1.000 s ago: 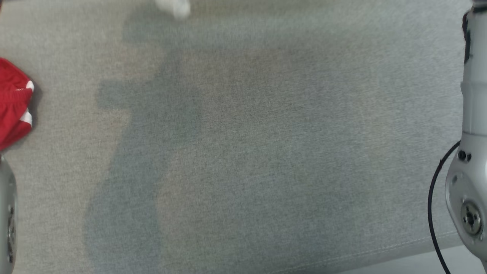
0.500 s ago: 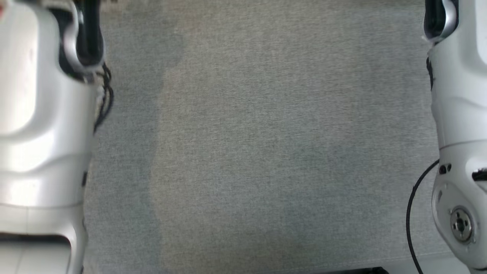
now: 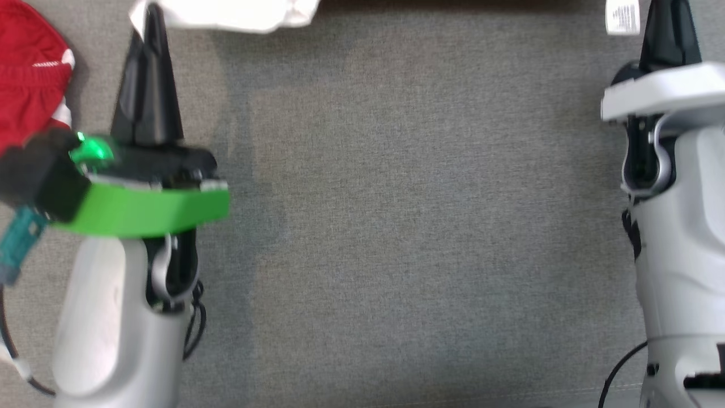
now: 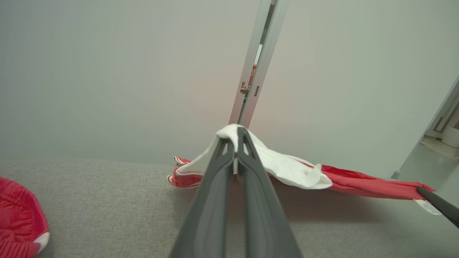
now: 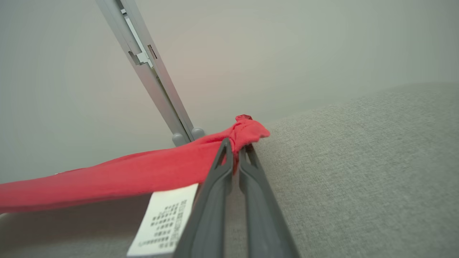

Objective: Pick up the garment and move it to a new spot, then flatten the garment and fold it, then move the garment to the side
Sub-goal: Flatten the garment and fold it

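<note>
Two end effectors pinch the garment outstretched

Garment mostly cropped overhead; label print unreadable

In the head view the top edge cuts the garment, leaving a white fold and the care label; the stretch between the two claws lies beyond the frame. The right claw is cropped at its fingertips there, and the left claw stands out against the white cloth at its tip. The green bracket on the left wrist is smeared by blur. A second red garment is cut by the left edge. In the right wrist view the label's print is too small to read and the bottom edge cuts its corner; the red cloth runs off to the left. The pinched cloth is hidden between each claw's closed fingers.
</note>
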### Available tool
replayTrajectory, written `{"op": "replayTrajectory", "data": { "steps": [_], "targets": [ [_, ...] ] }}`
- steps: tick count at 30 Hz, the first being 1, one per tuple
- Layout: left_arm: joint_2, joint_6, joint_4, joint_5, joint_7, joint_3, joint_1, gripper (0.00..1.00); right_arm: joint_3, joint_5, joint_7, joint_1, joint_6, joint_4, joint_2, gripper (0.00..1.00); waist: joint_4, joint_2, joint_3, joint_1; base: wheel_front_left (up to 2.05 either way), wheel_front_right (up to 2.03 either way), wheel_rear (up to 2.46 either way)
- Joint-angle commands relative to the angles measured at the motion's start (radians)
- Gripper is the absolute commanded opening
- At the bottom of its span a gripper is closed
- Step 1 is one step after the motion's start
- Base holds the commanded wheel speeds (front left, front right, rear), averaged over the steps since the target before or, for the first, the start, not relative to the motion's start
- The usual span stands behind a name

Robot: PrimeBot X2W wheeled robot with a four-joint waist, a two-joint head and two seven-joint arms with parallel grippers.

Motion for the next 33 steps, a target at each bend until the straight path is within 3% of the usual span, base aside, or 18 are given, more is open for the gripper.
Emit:
{"op": "replayTrajectory", "data": {
  "steps": [1,15,22,26,33],
  "targets": [
    [-0.007,-0.005,-0.032,0.020,-0.005,0.007,0.056,0.00,-0.007,0.026,-0.003,0.050,-0.002,-0.027,0.004,0.00,-0.015,0.0000,-0.062,0.0000,0.00,0.00,0.00],
    [-0.065,0.023,-0.315,0.074,-0.005,0.081,0.552,0.00,0.009,0.149,-0.003,0.497,-0.002,-0.295,0.045,0.00,-0.039,0.0000,-0.318,0.0000,0.00,0.00,0.00],
    [-0.065,0.030,-0.407,0.090,0.004,0.046,0.750,0.00,0.004,0.196,-0.003,0.715,-0.002,-0.413,0.048,0.00,-0.046,0.0000,-0.418,0.0000,0.00,0.00,0.00],
    [-0.062,0.035,-0.404,0.067,0.029,0.028,0.822,0.00,0.023,0.206,-0.003,0.795,-0.002,-0.431,0.049,0.00,-0.053,0.0000,-0.429,0.0000,0.00,0.00,0.00],
    [-0.057,0.025,-0.313,0.045,0.047,0.018,0.814,0.00,0.046,0.228,-0.003,0.794,-0.002,-0.316,0.048,0.00,-0.056,0.0000,-0.415,0.0000,0.00,0.00,0.00]
  ]
}}
